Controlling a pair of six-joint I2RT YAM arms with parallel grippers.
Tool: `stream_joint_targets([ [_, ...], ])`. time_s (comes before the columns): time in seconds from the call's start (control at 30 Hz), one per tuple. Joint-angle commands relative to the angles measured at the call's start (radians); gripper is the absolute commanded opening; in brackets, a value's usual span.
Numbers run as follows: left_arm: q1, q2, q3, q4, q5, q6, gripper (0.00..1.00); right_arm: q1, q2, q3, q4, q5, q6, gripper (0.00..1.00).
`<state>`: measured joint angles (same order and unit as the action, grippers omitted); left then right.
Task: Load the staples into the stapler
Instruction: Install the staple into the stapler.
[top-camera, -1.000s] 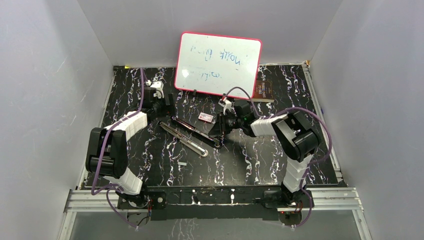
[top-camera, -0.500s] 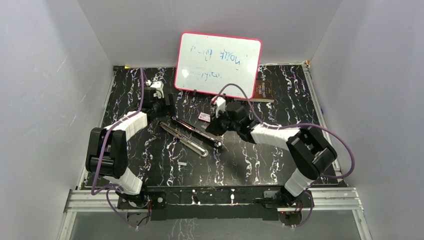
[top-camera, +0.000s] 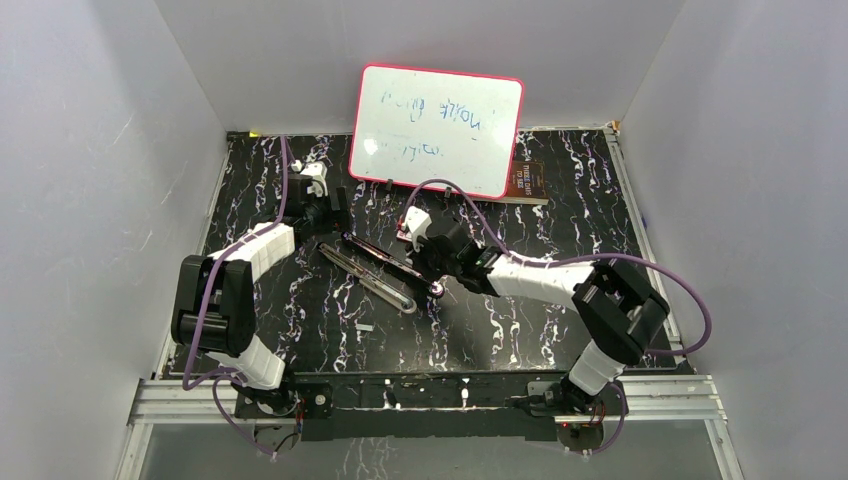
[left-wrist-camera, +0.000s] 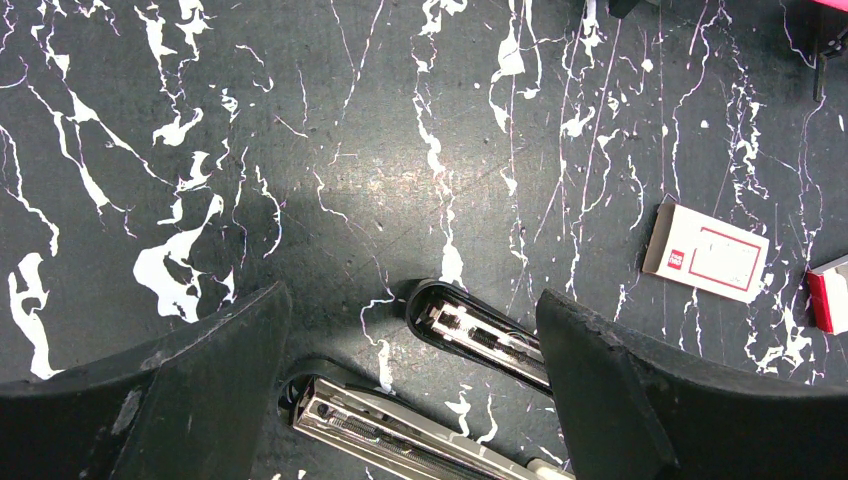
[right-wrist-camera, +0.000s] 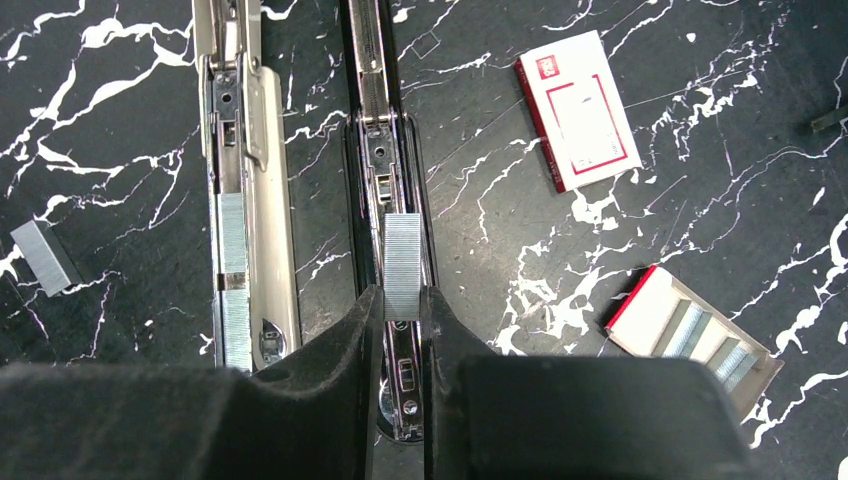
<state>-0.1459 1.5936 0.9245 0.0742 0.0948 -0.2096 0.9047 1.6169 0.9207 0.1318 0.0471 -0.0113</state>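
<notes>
A black stapler (top-camera: 380, 272) and a beige one lie opened out flat mid-table, side by side. In the right wrist view the black stapler (right-wrist-camera: 382, 150) runs up the middle and the beige one lies to its left, with staples showing in its rail. My right gripper (right-wrist-camera: 402, 298) is shut on a short silvery strip of staples (right-wrist-camera: 403, 255), held just over the black stapler. It shows over the stapler's right end in the top view (top-camera: 425, 268). My left gripper (left-wrist-camera: 410, 300) is open, its jaws straddling the staplers' far ends (left-wrist-camera: 470, 330) without touching.
A white box with a red label (right-wrist-camera: 580, 110) lies right of the staplers. An open tray of staple strips (right-wrist-camera: 695, 335) sits nearer. A loose strip (right-wrist-camera: 40, 257) lies left of the staplers. A whiteboard (top-camera: 437, 128) stands and a brown book lies at the back.
My right gripper has turned but stayed over the black stapler. The left arm and the staplers have not moved.
</notes>
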Motion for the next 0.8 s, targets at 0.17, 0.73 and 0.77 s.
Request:
stream_joint_targets([
  [0.17,0.007,-0.028,-0.004,0.007,0.015,-0.003,0.92,0.012,0.032,0.076,-0.037,0.011,-0.034,0.11],
  [0.73,0.006,-0.030,-0.006,0.009,0.017,-0.004,0.92,0.012,0.069,0.113,-0.088,-0.028,-0.009,0.11],
  [0.77,0.006,-0.030,-0.006,0.009,0.017,-0.004,0.92,0.011,0.070,0.113,-0.090,-0.029,-0.009,0.11],
])
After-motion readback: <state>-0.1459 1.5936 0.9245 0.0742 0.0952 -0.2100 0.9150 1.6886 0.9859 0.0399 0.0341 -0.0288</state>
